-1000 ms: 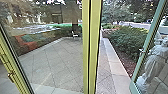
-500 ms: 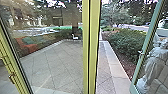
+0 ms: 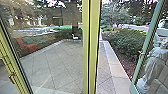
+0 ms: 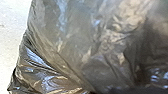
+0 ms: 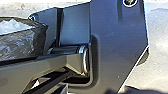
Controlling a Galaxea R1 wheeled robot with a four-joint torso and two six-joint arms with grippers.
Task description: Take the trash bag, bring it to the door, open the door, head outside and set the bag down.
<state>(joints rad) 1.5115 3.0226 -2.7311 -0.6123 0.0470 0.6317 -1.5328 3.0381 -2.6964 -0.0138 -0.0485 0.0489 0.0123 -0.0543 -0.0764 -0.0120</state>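
1 trash bag (image 4: 87,32) spreads dark, glossy folds across our left wrist view, with pale ground (image 4: 10,37) beside it; our right wrist view catches dark plastic (image 5: 20,42) too. From the head view we get instead a yellow-green door frame (image 3: 86,50) at centre, paving (image 3: 57,60) lower left of centre, and a hedge (image 3: 127,42) right of centre. We can't tell whether either gripper is wide, narrow or holding anything.

no text, label, brand, number or sign legible, head view and both wrist views examined, no lettering or numerals could be read
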